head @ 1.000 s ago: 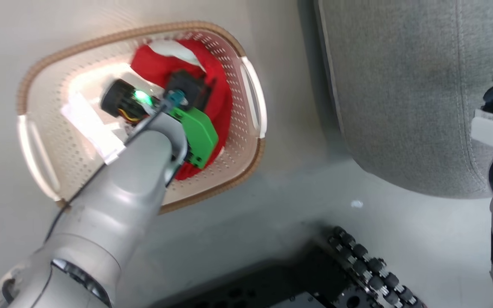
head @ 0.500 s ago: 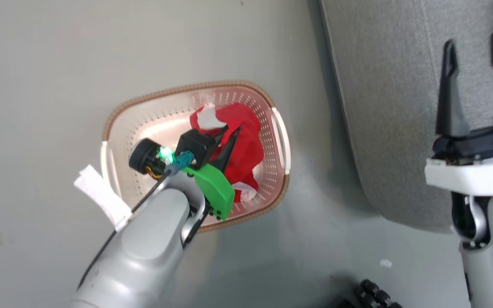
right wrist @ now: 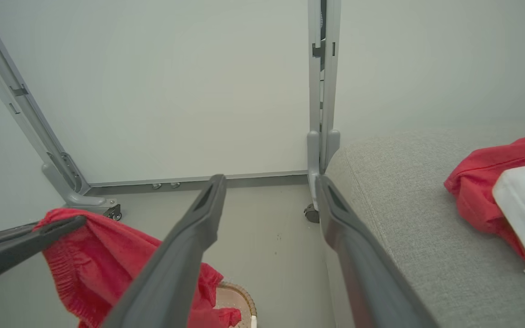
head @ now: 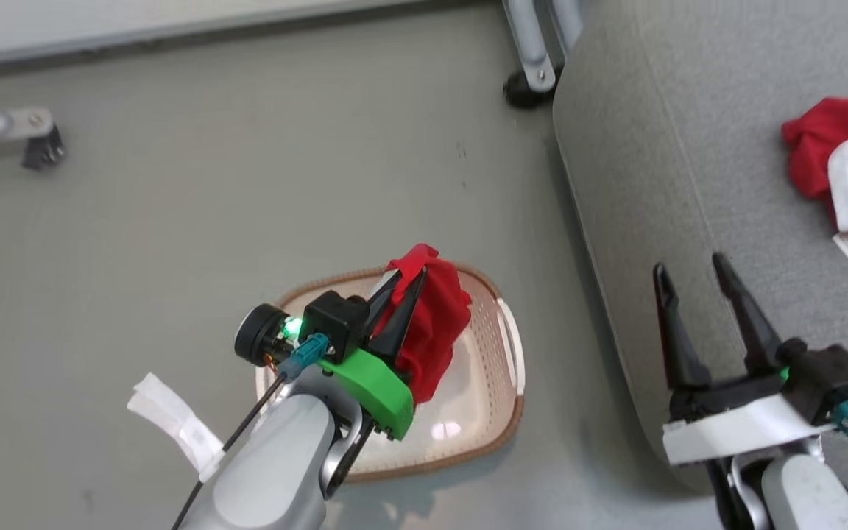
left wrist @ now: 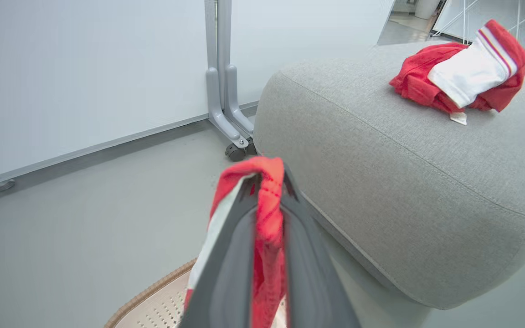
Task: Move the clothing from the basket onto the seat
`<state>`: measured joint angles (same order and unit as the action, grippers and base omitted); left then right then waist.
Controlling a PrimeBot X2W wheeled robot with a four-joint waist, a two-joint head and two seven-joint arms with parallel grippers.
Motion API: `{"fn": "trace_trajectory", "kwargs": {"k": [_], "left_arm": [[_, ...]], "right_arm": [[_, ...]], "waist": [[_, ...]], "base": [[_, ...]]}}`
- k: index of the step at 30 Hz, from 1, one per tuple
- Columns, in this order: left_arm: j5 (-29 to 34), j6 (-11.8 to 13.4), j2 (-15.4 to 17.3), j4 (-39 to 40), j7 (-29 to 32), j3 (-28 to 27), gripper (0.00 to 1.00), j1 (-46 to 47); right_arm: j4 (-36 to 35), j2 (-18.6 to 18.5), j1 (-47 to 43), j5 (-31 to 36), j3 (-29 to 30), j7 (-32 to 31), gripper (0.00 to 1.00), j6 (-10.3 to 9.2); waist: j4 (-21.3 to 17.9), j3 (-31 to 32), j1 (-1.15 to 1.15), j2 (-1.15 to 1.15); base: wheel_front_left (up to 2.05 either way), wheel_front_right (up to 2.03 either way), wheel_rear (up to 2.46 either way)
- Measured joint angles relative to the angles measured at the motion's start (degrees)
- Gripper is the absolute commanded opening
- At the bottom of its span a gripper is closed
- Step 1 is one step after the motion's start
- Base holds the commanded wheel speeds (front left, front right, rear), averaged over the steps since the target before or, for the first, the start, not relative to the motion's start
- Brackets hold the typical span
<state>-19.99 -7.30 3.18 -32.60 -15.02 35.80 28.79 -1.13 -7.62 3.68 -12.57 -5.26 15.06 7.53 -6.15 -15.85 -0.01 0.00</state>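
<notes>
Precariously, left jaws pinch one fold of garment, which could slip free beneath them; right jaws stand open.

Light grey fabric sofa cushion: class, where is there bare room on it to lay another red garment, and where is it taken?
Free: the wide bare stretch of light grey fabric sofa cushion between its rounded, seamed edge and the crumpled red-and-white garment. Crowded: the spot where that garment lies.

Grey floor; castered frame leg; white wall.
</notes>
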Motion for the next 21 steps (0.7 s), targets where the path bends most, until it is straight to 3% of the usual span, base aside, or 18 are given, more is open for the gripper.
{"fn": "trace_trajectory", "kwargs": {"k": [9,21], "left_arm": [[1.2,0.0,-0.2,7.3,0.0,-3.6,0.00,-4.4],[0.1,0.0,-0.3,13.0,0.0,1.0,0.00,-4.9]], "right_arm": [[1.2,-0.2,-5.5,-1.4,-3.4,0.0,1.00,0.00],[1.7,-0.3,-7.2,-1.5,-7.9,0.0,1.00,0.00]], "waist": [[1.4,11.3,0.00,0.00],[3.7,17.7,0.00,0.00]], "base": [[0.00,0.00,0.00],[0.00,0.00,0.00]]}}
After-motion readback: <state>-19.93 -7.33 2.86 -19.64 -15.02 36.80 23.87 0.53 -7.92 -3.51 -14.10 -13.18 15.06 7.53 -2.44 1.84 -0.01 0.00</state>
